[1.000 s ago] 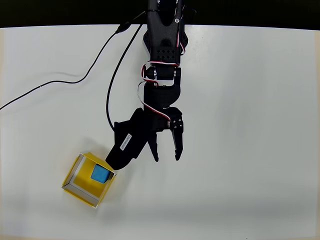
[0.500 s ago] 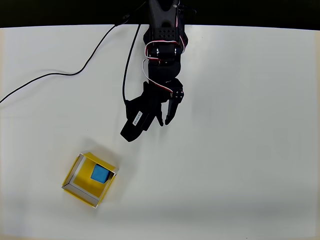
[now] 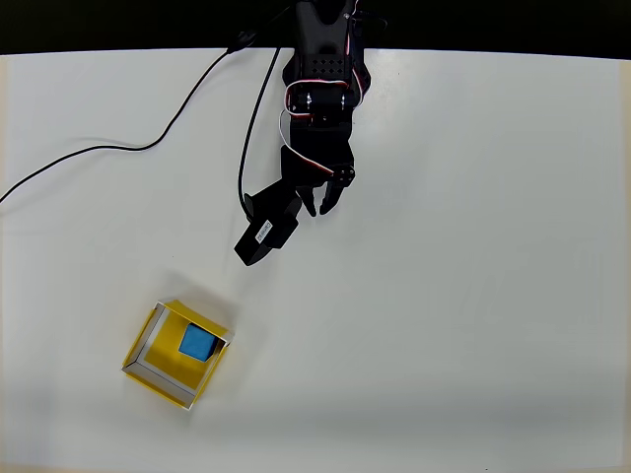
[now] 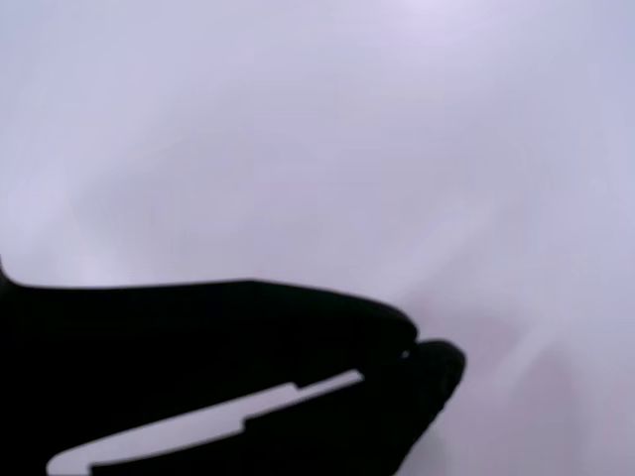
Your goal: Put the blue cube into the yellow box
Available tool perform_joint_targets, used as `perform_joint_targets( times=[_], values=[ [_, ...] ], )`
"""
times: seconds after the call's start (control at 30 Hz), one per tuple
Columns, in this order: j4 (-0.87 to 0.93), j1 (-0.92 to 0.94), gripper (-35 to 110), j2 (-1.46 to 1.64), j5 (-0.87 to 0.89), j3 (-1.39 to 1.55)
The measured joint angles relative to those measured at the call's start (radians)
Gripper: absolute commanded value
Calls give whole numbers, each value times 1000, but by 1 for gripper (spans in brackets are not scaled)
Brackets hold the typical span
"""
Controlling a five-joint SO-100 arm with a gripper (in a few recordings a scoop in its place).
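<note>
So the blue cube (image 3: 198,342) is sitting inside the yellow box (image 3: 148,367) in the overhead view, parked toward the upper right corner of the tray with yellow floor showing on its left and lower sides. The box itself sits turned at an angle on the white table (image 3: 473,296), down in the lower left part of the picture.

The gripper (image 3: 317,206) is well apart from all that, up and to the right of the box, hanging over bare table near the top middle. From my seat it looks nearly closed: the two black fingers come close together at the tips with just a small gap, and there's nothing between them. The wrist view backs that up, the gripper (image 4: 412,352) shows as a dark blurry shape along the bottom with the tips almost meeting and only plain pale table behind it.

The wrist camera housing (image 3: 264,236) sticks out to the lower left of the fingers, pointing roughly toward the box. The rest of the black arm (image 3: 320,89) runs straight up to the top edge, and a black cable (image 3: 118,150) trails off across the table to the left edge.
</note>
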Motion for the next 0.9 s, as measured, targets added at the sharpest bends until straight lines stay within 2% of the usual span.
perform_joint_targets(
  times=[0.1,0.23,0.9],
  values=[
    [121,0,0,0,23,0],
    [196,-5,0,0,94,0],
    [201,0,0,0,218,0]
  ],
)
